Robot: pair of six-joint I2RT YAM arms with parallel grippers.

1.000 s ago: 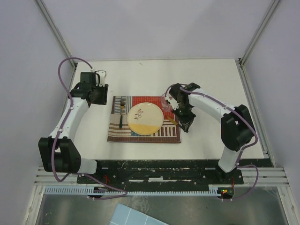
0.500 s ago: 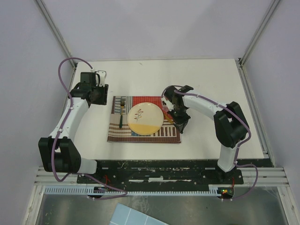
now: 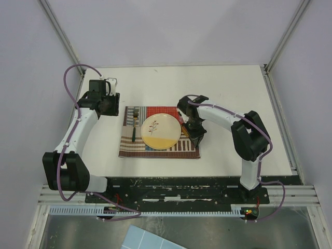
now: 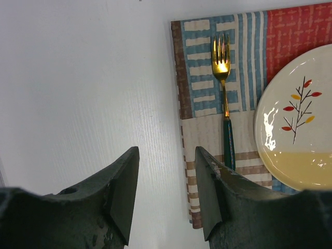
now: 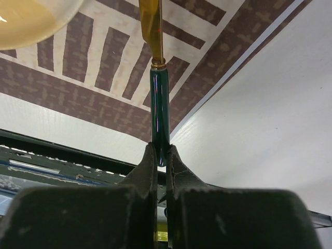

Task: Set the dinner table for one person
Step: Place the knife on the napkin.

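The right fingers (image 5: 149, 168) are clenching a green-handled gold utensil (image 5: 160, 114) over the placemat's (image 5: 104, 57) right edge. The left fingers (image 4: 124, 197) are hanging released above the bench (image 4: 78, 78), left of the placemat.

Flat white tabletop (image 3: 223, 83). Patchwork cloth placemat (image 3: 129, 148): red at 12 o'clock, blue-beige stripes at 10, brown bars at 5. Cream round plate (image 3: 161, 131), yellow band, red-orange sprig. Gold fork (image 4: 224, 104), gold utensil (image 5: 160, 119): dark-green handles.

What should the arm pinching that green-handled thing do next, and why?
Probably lower the green-handled utensil onto the placemat just right of the plate, then let go. The right gripper is shut on its handle end over that spot, and the fork already lies left of the plate.
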